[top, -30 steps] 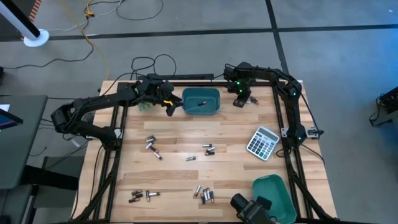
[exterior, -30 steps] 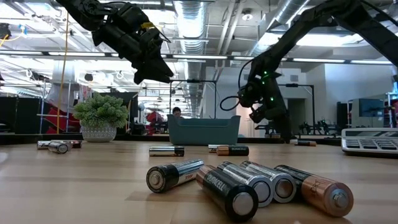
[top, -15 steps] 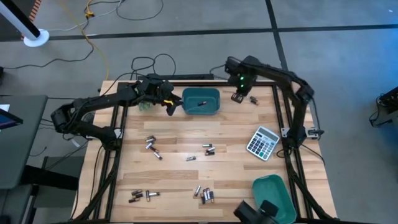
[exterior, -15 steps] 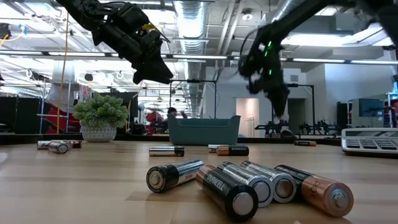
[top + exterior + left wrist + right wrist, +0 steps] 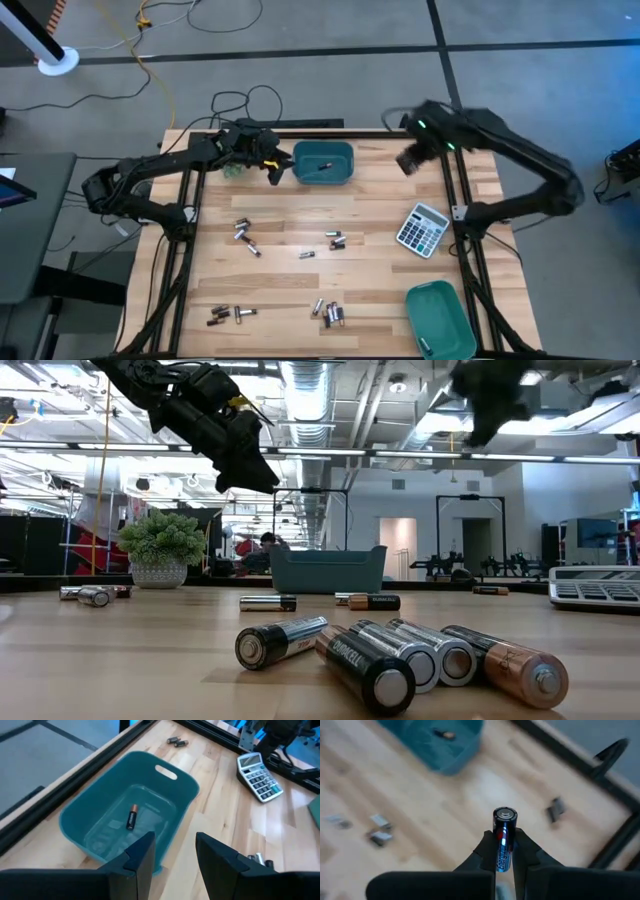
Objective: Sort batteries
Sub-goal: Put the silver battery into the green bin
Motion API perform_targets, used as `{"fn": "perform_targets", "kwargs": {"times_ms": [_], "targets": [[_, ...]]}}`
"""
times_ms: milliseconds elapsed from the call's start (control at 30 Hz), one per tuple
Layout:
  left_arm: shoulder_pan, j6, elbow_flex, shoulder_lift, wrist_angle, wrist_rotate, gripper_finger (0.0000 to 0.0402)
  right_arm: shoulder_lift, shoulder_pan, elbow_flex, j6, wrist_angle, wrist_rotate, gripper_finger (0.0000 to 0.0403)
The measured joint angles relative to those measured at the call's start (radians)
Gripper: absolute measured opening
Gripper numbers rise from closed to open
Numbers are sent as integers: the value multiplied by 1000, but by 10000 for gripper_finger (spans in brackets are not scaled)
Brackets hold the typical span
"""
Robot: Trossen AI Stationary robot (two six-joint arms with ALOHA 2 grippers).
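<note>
Many small batteries lie loose on the wooden table (image 5: 300, 285), in groups (image 5: 245, 235), (image 5: 335, 240), (image 5: 328, 312), (image 5: 225, 315); several lie close to the low camera (image 5: 400, 660). A teal bin (image 5: 323, 162) at the far middle holds one battery (image 5: 131, 816). My left gripper (image 5: 172, 852) hovers open just left of that bin, also seen in the high view (image 5: 275, 168). My right gripper (image 5: 410, 160) hangs high over the far right and is shut on a dark and silver battery (image 5: 504, 837). My right gripper pinches the battery's sides (image 5: 503, 851) between its two fingers (image 5: 486, 847). The battery lies along the fingers, and its capped end (image 5: 505, 814) sticks out past the fingertips. It is lifted well clear of the table.
A grey-white calculator (image 5: 422, 228) lies at the right. A second teal bin (image 5: 440, 315) stands at the near right corner. Two batteries (image 5: 177, 742) lie near the far right edge. A small potted plant (image 5: 160, 545) stands by the left arm. A black frame rail (image 5: 455, 190) borders the table.
My right gripper has risen steeply from the tabletop at the far right, just right of the teal bin. It has swung toward the table's right edge and rolled at the wrist, with the battery between its fingers. My left gripper has kept still.
</note>
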Motion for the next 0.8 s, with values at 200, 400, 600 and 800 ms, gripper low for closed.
{"fn": "perform_targets", "kwargs": {"times_ms": [200,400,600,800], "targets": [[0,3,0,0,27,-74,139,-254,279,-200,434,19,79,32],[-30,94,19,0,46,-120,139,-353,616,-363,855,16,201,32],[-114,87,49,0,50,-251,139,-311,872,-437,1112,19,204,32],[-176,-6,67,0,53,-331,139,-241,1083,-443,1257,40,207,32]]}}
